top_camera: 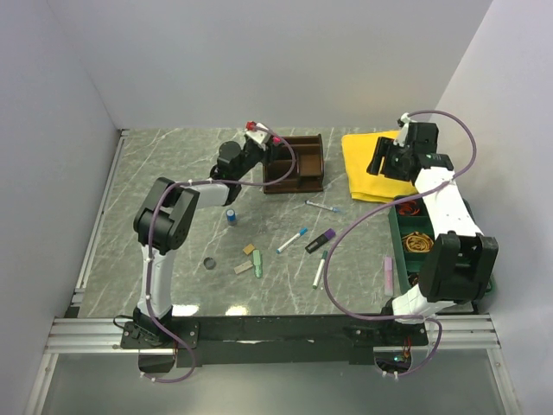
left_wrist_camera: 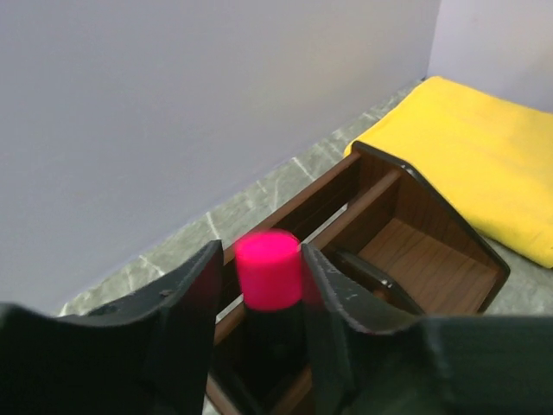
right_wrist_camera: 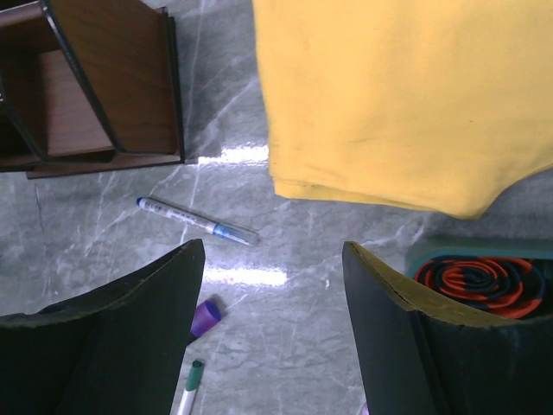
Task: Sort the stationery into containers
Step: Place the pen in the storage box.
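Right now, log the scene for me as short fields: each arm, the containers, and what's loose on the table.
Left fingers: either side of a pink-capped marker over the wooden organiser; grip unclear
Right fingers: open, empty, above the table near the yellow cloth
Containers: wooden organiser, green tray
Loose on table: three pens, purple marker, erasers, small bottle

Pink-capped marker (left_wrist_camera: 269,270) stands upright at the brown wooden organiser's (top_camera: 294,184) left end, upper middle. Pens (top_camera: 292,239), a purple marker (top_camera: 320,241), tan and green erasers (top_camera: 244,268) and a blue-capped bottle (top_camera: 232,216) lie loose mid-frame on the desk. Green tray (top_camera: 399,238) with coiled bands (top_camera: 418,243) sits far right.
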Controlling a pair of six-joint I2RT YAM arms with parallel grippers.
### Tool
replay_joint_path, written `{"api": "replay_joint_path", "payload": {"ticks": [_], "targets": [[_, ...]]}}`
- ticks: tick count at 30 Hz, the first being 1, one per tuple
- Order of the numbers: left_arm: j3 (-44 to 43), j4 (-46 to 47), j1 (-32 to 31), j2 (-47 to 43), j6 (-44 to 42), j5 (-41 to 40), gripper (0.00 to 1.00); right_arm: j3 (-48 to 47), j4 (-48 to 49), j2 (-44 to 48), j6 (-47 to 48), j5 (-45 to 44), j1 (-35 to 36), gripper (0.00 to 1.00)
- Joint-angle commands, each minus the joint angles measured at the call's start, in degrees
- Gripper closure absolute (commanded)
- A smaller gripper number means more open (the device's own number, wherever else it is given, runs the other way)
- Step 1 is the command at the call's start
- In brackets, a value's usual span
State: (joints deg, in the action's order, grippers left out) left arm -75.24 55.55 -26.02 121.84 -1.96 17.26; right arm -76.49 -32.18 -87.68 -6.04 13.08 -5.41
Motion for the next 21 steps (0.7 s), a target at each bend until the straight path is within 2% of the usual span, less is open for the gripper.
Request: {"api": "replay_joint_path", "payload": {"ticks": [1,2,3,5,6,9,12,13,17,21], "targets": [[1.1,1.8,1.1,-5.8,-0.2,0.1,0.50,-1.4,0.8,-0.5,0.3,0.9,0.8,0.27],[1.6,0.8,1.1,-7.1,-0.4,0.8,0.47,-1.5,0.9,-0.5,0.2,1.2,0.8,0.27],[1.5,-3.1,1.1,-10.3,0.0,1.2,0.38,-1.8,1.0,-0.8,0.0,1.6,0.8,0.27],[0.1,-9.6,0.9,-13.5,0.2,2.1,0.29,-2.2,1.0,-1.1,-0.4,2.8,0.8,0.27],[-0.6,-16.4,0.7,-17.0,-0.1,2.0,0.27,-2.7,1.1,-1.4,-0.2,3.4,0.8,0.27],[-1.9,-24.9,-0.1,-24.8,-0.2,2.2,0.23,-3.1,1.2,-1.4,0.7,4.9,0.7,0.27],[-5.2,-39.1,-2.6,-29.6,-0.8,5.7,0.18,-2.4,3.1,-1.4,0.8,6.1,0.0,0.26],[-6.4,-47.8,-5.0,-30.2,-1.3,6.1,0.18,-2.5,4.2,-1.6,-0.4,6.3,-0.3,0.26],[-11.0,-67.0,-11.4,-28.3,-4.4,5.2,0.17,-7.7,5.5,-4.8,-7.6,5.8,-3.2,0.26],[-19.7,-81.5,-15.8,-18.2,-6.2,6.6,0.21,-23.0,5.0,-11.0,-16.4,4.2,-7.7,0.26]]}}
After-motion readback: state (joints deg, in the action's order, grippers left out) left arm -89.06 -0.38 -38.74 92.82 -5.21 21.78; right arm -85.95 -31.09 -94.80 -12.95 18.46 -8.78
